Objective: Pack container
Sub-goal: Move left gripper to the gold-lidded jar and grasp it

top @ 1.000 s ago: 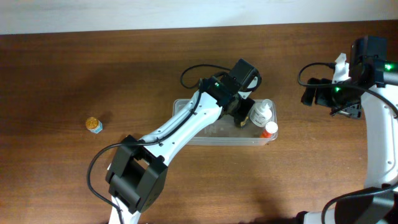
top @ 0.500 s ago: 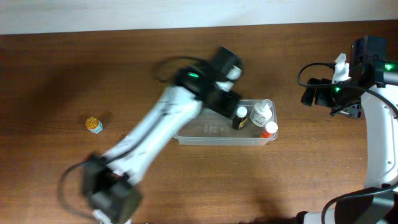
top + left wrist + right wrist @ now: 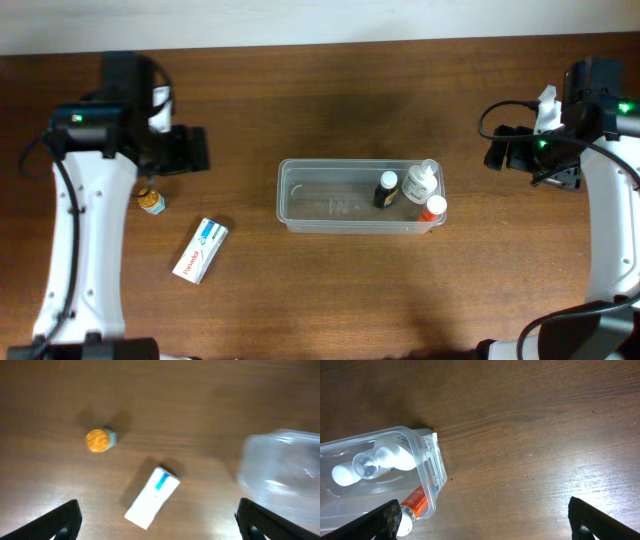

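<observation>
The clear container (image 3: 330, 212) sits mid-table. Its right end holds a dark bottle (image 3: 386, 189), a white bottle (image 3: 421, 181) and an orange-labelled bottle (image 3: 433, 208). My left gripper (image 3: 195, 150) hangs open and empty over the table's left side, well away from the tub. In its wrist view, a white box (image 3: 152, 497) lies between the spread fingers (image 3: 62, 520), with a small yellow-capped bottle (image 3: 98, 440) further off and the container (image 3: 280, 475) at the right edge. My right gripper (image 3: 500, 152) is open and empty right of the tub. The container's end (image 3: 431, 467) shows at the left in its wrist view.
The white box (image 3: 200, 250) and the yellow-capped bottle (image 3: 151, 201) lie on the wood left of the tub, below the left gripper. The left half of the tub holds nothing. Cables loop near the right arm (image 3: 600, 200).
My left arm swung from above the tub back to the far left and its jaws opened. The dark bottle now stands in the tub. The right arm stayed still.
</observation>
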